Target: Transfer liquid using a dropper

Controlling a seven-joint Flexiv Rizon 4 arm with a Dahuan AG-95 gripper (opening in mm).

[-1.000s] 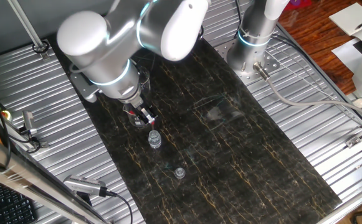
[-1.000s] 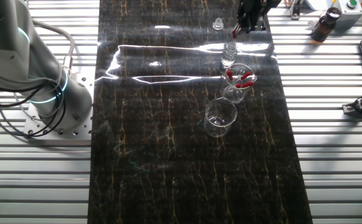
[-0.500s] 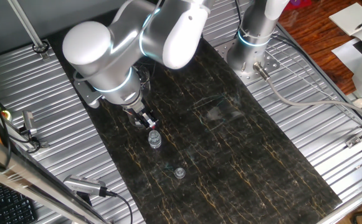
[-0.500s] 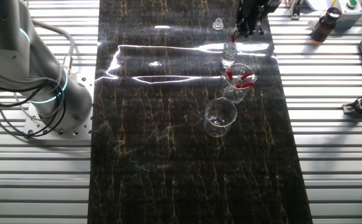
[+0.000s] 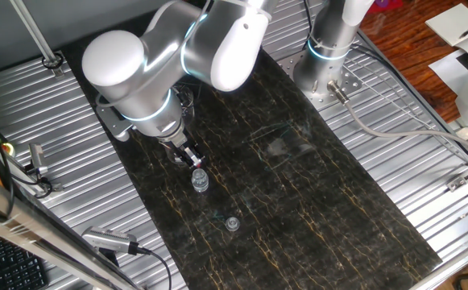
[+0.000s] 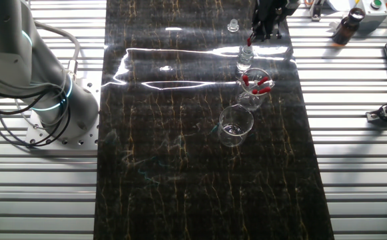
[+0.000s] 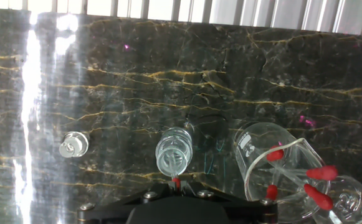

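The jaws [image 5: 192,159] are pinching the dropper [image 6: 250,38] by its red top, with the slim tube hanging straight below them. In the hand view a sliver of red [image 7: 176,182] is showing right at the jaw tips, and the open mouth of the tiny clear vial [image 7: 172,154] is sitting directly beneath it. In one fixed view the vial [image 5: 199,181] is standing just under the jaws; in the other fixed view the dropper's tip is reaching the vial's neck [image 6: 245,59], though whether it is inside the mouth or just above is too fine to tell.

To one side of the jaws a glass beaker [image 6: 254,88] is holding several more red-topped droppers [image 7: 313,180], and beyond it a second beaker [image 6: 236,125] is standing apart with what looks like a little liquid at its bottom. On the opposite side of the jaws a small cap-like piece [image 7: 74,145] is lying on the dark tabletop [image 5: 298,193].

Judging from this, the task is looking well advanced: the dropper is already in hand and lined up over the vial. What seems to be remaining is squeezing the bulb to release the liquid, lifting clear and putting the dropper away. Whether the tube is carrying liquid, or the vial has any, cannot be read.
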